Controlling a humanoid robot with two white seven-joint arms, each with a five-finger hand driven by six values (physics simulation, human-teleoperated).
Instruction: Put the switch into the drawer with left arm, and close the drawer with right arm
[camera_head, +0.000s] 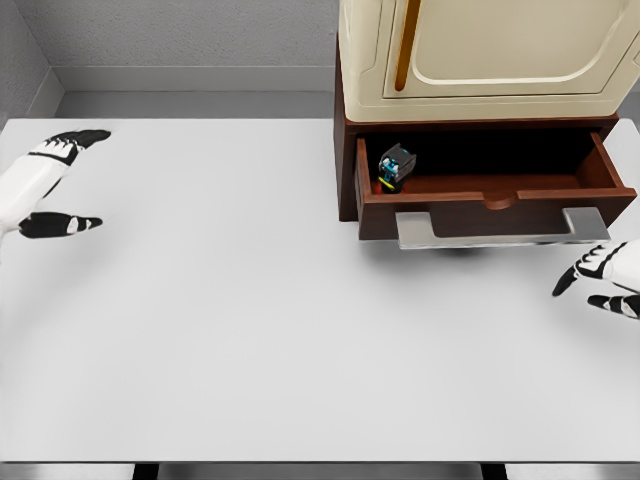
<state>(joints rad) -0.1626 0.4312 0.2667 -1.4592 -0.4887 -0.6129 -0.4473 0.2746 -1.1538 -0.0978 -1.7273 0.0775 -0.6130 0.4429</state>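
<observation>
One switch lies in one open drawer; left hand and right hand seemingly spread, empty.

A broad, flat, pale grey-white rectangular tabletop fills most of the head view, its near edge running along the bottom. Directly on it, at about one o'clock from the table's middle, stands a dark reddish-brown wooden cabinet with a cream-coloured upper body. Its open brown wooden drawer juts out toward five o'clock over the tabletop, a flat grey metal handle across its front.
</observation>
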